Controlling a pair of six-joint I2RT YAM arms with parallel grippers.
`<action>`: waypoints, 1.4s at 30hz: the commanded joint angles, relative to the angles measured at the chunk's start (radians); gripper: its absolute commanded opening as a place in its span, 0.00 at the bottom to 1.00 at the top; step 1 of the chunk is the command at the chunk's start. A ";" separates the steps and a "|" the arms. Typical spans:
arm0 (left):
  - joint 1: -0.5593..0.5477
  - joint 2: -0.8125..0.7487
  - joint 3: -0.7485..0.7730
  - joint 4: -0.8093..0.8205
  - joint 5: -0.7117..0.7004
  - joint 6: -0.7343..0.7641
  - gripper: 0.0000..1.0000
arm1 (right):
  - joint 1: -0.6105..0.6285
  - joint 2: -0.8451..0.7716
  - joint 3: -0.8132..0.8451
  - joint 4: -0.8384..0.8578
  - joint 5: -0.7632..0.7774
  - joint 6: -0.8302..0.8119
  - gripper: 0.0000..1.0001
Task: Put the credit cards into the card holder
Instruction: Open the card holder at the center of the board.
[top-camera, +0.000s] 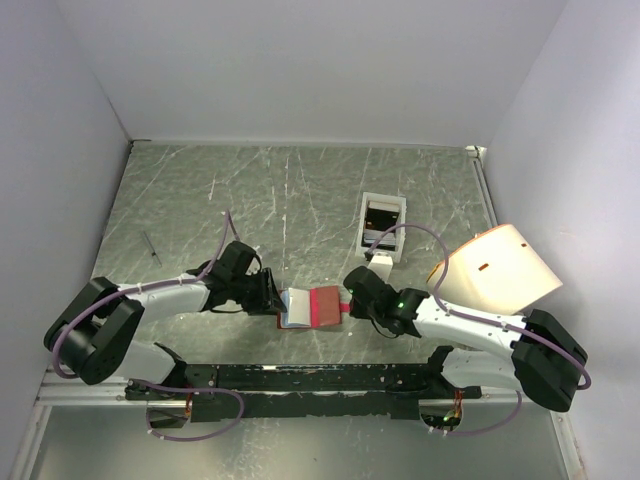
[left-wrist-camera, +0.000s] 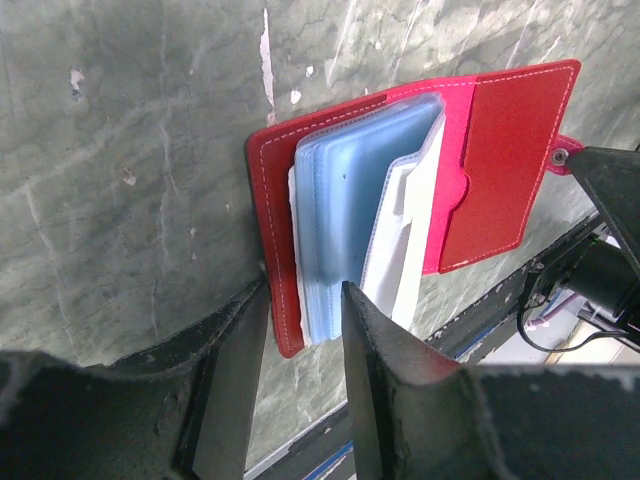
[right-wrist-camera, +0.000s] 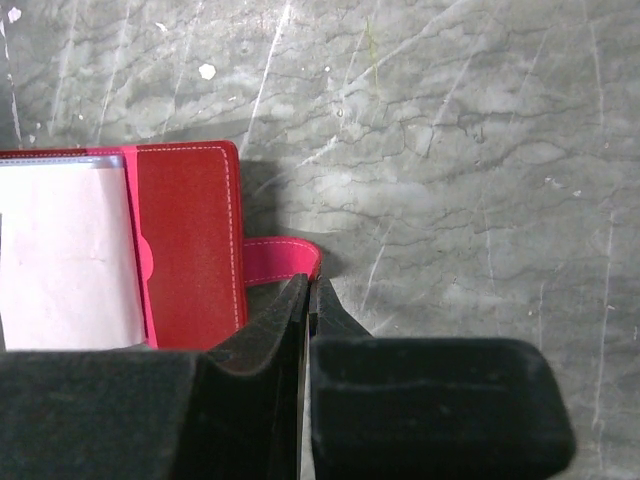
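The card holder (top-camera: 325, 305), a red wallet, lies open on the table between my two grippers. In the left wrist view its red cover (left-wrist-camera: 500, 150) is folded out and its pale blue pockets (left-wrist-camera: 350, 200) are fanned up. My left gripper (left-wrist-camera: 303, 290) is closing over the left cover edge and the pocket stack; in the top view it (top-camera: 275, 305) sits at the wallet's left end. My right gripper (right-wrist-camera: 310, 283) is shut, pinching the end of the red snap tab (right-wrist-camera: 280, 262). The credit cards show only as dark and orange shapes inside the white box (top-camera: 383, 222).
The white open-topped box stands behind the right gripper. A pale orange dome-shaped object (top-camera: 500, 268) sits at the right, above the right arm. A thin stick (top-camera: 150, 247) lies far left. The black base rail (top-camera: 320, 378) runs along the near edge. White walls enclose the table.
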 joint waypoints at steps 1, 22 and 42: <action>0.005 -0.002 0.019 0.017 0.014 0.000 0.47 | -0.005 0.009 -0.016 0.045 -0.025 -0.003 0.00; -0.027 0.025 0.173 -0.106 0.015 0.004 0.46 | -0.014 -0.013 -0.029 0.053 -0.060 -0.039 0.00; -0.027 -0.035 0.127 0.057 0.024 -0.041 0.67 | -0.035 -0.025 -0.054 0.029 -0.048 -0.051 0.00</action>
